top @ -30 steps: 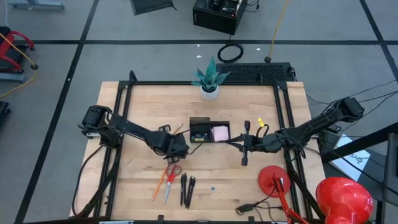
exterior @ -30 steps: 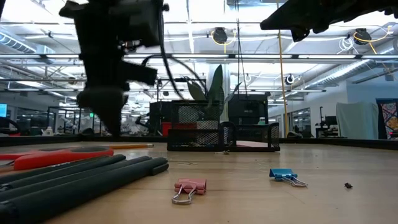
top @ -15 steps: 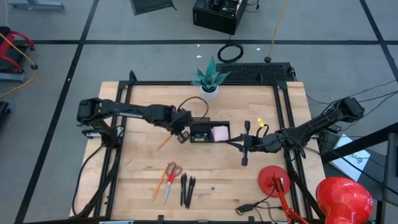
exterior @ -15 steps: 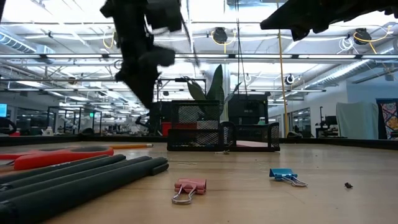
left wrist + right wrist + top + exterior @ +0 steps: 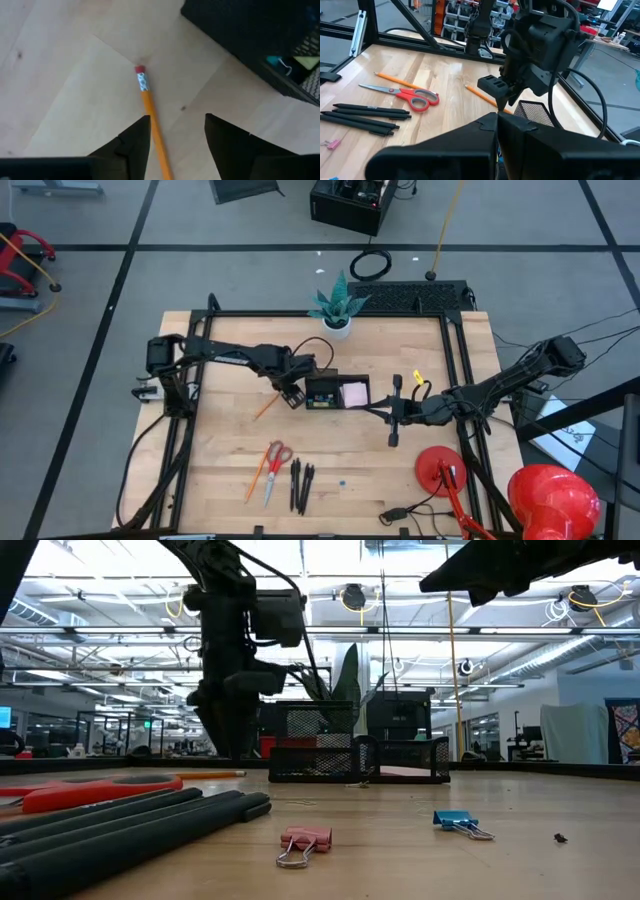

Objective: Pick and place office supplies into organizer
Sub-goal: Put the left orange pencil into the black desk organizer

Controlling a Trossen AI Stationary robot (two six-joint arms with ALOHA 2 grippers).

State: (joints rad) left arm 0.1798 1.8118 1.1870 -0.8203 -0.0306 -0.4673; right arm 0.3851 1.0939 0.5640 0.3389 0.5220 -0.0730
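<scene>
While the left gripper [image 5: 291,393] hangs left of centre with fingers spread, a pencil [image 5: 152,119] lies loose on the table beneath it, just left of the organizer [image 5: 323,391]. Right of centre, the right gripper [image 5: 393,411] sits pressed together, empty.

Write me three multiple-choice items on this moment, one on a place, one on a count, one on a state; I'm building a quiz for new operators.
1. Where does the pencil below the left gripper lie?
A) on the table beside the organizer
B) inside the organizer
C) against the plant pot

2. How many black pens lie by the scissors?
A) one
B) four
C) six

3. How are the left gripper's fingers?
A) shut on the pencil
B) shut on a pen
C) open

Answers:
1 A, bare wood surrounds the pencil.
2 B, four lie side by side.
3 C, a gap shows between them.
</scene>
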